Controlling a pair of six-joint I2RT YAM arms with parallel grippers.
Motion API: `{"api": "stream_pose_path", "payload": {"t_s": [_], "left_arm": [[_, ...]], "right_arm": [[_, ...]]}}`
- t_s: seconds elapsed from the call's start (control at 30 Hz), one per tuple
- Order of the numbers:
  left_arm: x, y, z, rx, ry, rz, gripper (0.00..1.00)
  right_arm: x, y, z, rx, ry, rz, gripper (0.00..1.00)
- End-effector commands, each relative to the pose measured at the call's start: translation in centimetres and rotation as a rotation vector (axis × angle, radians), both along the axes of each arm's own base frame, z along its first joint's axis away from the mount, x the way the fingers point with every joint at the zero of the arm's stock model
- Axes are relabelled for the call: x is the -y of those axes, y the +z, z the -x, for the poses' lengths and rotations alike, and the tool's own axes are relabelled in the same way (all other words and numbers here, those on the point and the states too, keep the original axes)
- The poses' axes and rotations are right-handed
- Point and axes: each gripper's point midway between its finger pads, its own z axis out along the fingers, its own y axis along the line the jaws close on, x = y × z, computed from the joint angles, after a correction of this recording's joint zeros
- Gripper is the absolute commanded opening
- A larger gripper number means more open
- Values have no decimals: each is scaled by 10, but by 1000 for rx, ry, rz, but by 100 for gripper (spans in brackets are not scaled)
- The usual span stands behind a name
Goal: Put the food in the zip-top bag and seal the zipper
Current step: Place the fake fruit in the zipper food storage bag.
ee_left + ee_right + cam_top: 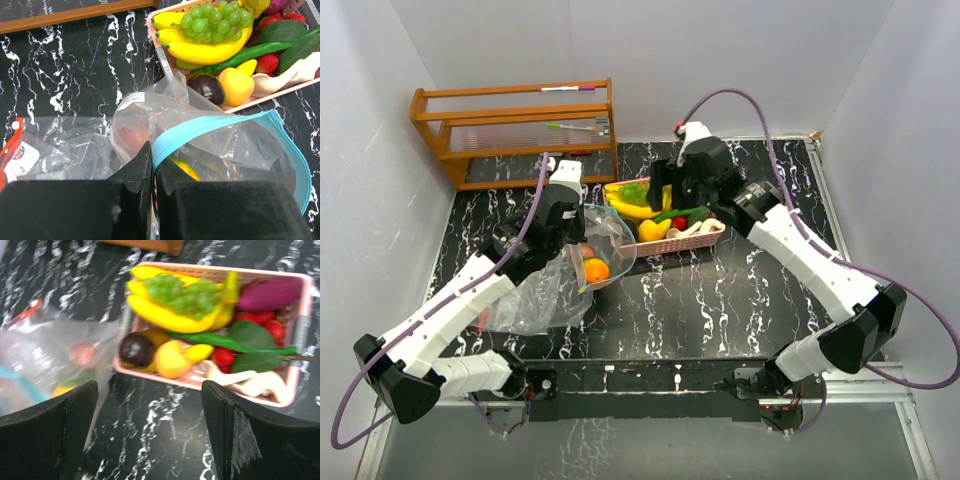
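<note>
Loading | bag (545,290) rim is pinched by left gripper (152,161) | right gripper (150,410) spread, empty | next: food (638,208) at bag's 2 o'clock to be grasped

The right gripper (149,390) hangs over the black marbled table (165,435), its 2 dark fingers (50,430) spread wide with nothing between them. Beyond them the pink tray (301,330) holds a yellow banana bunch (165,320) topped by green grapes (182,292), a dark plum (134,349), a lemon (171,359), red berries (222,356), green leaves (252,335) and a purple piece (272,294). Just left of the tray lies the clear zip-top bag (45,350), with an orange-red fruit (81,354) inside. The whole view is slightly blurred.
</note>
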Motion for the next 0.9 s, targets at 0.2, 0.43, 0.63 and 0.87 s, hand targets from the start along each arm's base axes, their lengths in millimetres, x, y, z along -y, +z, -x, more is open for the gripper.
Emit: {"api": "stream_pose_path", "payload": {"t_s": [0.2,0.43,0.63,0.87], "left_arm": [[-8,18,7,36,8,36,0],[-17,35,11,68,31,43,0],[-26,46,12,97,53,34,0],[-28,47,9,99,69,15,0]], "right_arm": [[73,-39,-124,70,-296,113,82],[88,-88,-175,69,-267,298,70],[103,-95,-194,163,-216,389,62],[97,-107,-206,229,-24,437,63]]}}
